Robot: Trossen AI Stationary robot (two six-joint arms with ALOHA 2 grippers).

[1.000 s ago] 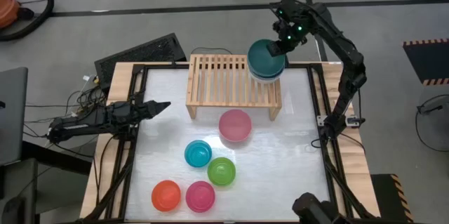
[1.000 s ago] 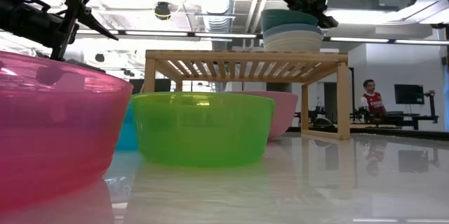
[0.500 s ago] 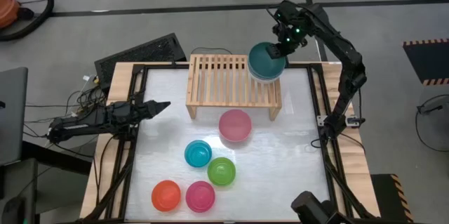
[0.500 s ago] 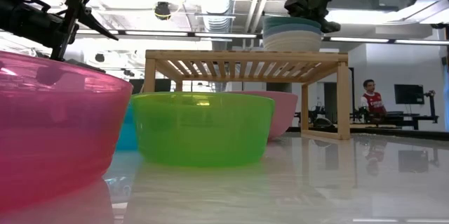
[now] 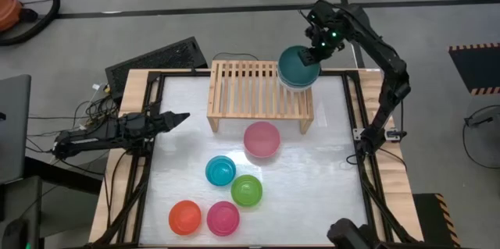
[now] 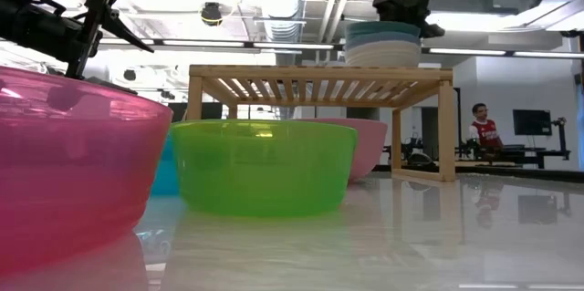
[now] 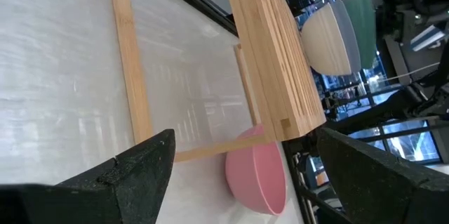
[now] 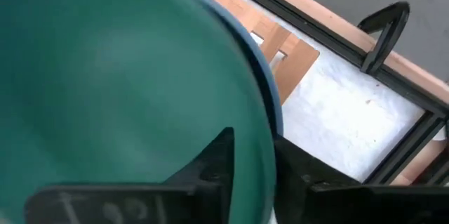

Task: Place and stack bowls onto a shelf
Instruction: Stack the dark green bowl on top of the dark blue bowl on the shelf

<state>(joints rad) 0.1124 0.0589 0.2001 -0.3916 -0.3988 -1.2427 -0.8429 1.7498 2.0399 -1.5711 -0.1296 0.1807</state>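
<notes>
Looking straight down, the dark teal bowl point(image 5: 296, 64) has settled onto the stack at the shelf point(image 5: 258, 93) end just under the right gripper point(image 5: 315, 48), lower than a moment ago. That suggests the placement is nearly done.

From table height, teal nests on slate blue bowl point(image 6: 382, 39) and white bowl point(image 6: 382, 54), mouths upward, axis vertical; bowls are round, so no long axis.

Left wrist view: the left gripper point(image 7: 238, 175), jaws spread wide, waits well apart.

Right wrist view: fingers point(image 8: 217, 157) straddle the teal rim, jaws starting to part, releasing it.
</notes>
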